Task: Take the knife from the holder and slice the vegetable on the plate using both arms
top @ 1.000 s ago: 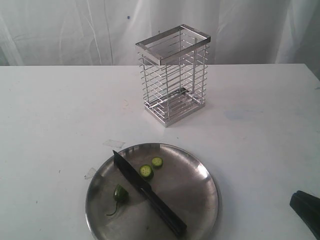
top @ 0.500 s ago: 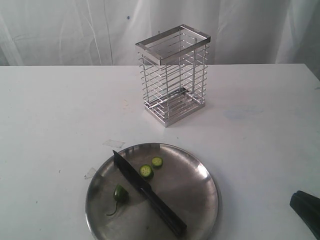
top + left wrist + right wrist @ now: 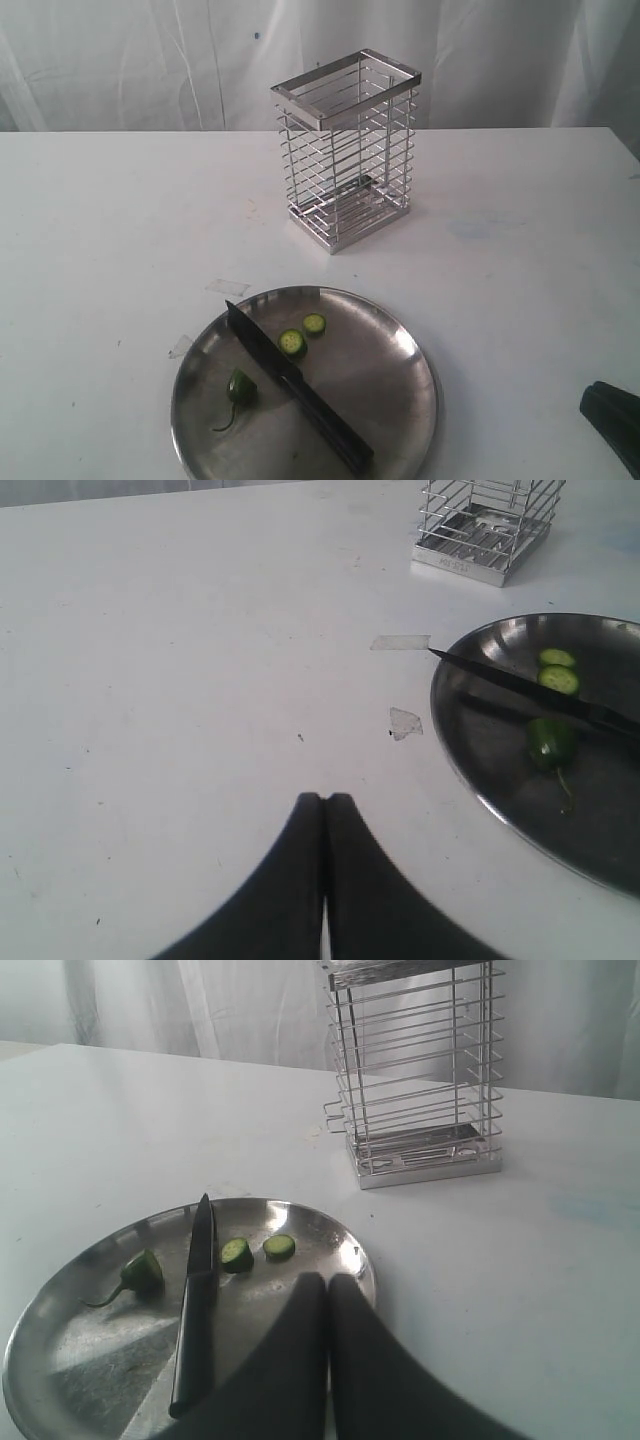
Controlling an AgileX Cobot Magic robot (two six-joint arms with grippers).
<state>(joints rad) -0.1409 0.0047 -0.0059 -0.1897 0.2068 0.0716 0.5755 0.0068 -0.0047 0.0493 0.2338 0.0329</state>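
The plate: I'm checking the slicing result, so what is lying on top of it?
On the plate lie the knife, two round slices, and the stem-end piece of the vegetable. Whatever sits under the knife cannot be seen.

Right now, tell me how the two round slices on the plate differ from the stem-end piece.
The two slices are pale-green discs lying cut face up; the stem-end piece is a dark-green chunk with a thin curled stem. The slices lie on one side of the knife, the stem piece on the other. All rest on the plate.
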